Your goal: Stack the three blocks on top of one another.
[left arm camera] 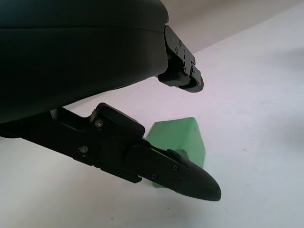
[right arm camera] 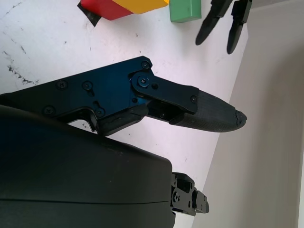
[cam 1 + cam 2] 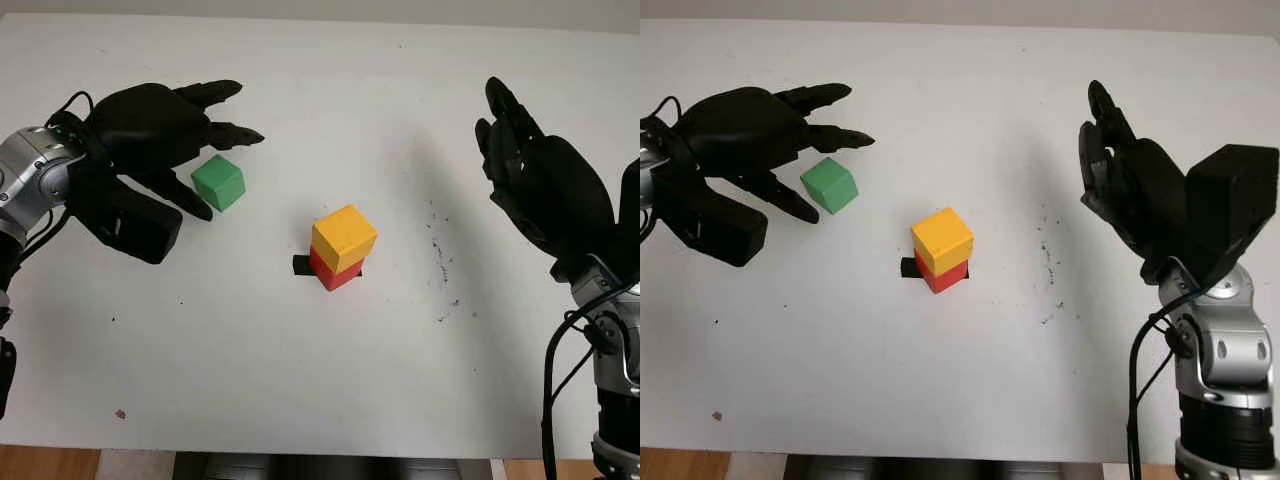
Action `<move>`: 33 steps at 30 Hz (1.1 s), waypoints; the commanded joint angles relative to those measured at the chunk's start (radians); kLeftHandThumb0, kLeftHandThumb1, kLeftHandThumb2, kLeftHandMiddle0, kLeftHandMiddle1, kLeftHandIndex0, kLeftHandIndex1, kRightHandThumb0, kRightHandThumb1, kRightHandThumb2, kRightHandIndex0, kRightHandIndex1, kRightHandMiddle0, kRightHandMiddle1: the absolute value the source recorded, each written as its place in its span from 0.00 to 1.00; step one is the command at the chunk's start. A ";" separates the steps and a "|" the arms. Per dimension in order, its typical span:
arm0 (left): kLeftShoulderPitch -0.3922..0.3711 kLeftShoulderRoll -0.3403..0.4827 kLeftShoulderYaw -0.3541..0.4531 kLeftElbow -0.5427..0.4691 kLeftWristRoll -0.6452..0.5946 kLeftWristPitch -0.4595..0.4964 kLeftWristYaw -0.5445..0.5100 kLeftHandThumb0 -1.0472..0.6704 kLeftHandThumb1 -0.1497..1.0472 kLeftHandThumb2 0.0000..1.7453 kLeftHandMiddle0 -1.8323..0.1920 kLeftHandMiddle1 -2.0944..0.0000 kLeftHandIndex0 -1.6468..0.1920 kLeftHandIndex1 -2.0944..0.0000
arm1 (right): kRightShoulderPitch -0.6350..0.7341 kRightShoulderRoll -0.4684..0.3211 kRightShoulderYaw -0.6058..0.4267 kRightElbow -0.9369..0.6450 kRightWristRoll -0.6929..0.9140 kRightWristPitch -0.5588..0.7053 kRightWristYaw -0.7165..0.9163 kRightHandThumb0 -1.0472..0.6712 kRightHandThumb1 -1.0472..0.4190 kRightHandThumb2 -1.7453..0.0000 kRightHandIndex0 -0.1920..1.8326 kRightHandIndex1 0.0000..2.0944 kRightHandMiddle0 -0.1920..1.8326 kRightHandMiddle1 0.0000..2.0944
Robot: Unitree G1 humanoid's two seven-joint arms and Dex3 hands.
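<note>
Below the open left hand's [image 3: 160, 135] fingers sits the green block [image 3: 218, 182], not yet gripped. The hand is still too high to close squarely on opposite faces, I'd judge. Right hand [image 3: 540, 185] hovers open, beside the yellow-on-red stack [image 3: 341, 246].

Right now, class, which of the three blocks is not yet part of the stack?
The green block: it sits alone on the table by the open left hand, while the yellow block sits atop the red block.

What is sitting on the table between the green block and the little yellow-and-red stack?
Nothing: in the left eye view, bare white table separates the green block from the yellow block on the red block.
</note>
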 commanded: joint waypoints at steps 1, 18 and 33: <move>-0.004 0.010 -0.021 -0.009 0.038 0.009 0.047 0.18 0.93 0.03 0.89 0.96 0.68 0.93 | 0.014 0.000 -0.013 -0.016 0.008 0.006 -0.001 0.18 0.00 0.58 0.00 0.01 0.03 0.02; -0.006 0.016 -0.071 -0.037 0.171 0.110 0.143 0.19 0.91 0.03 0.88 0.97 0.69 0.90 | 0.022 -0.002 -0.017 -0.009 0.007 -0.011 0.004 0.20 0.00 0.57 0.00 0.01 0.02 0.02; 0.005 0.020 -0.079 -0.055 0.180 0.157 0.139 0.20 0.89 0.03 0.87 0.97 0.65 0.92 | 0.029 0.001 -0.018 -0.008 0.003 -0.019 0.004 0.19 0.00 0.59 0.00 0.01 0.03 0.02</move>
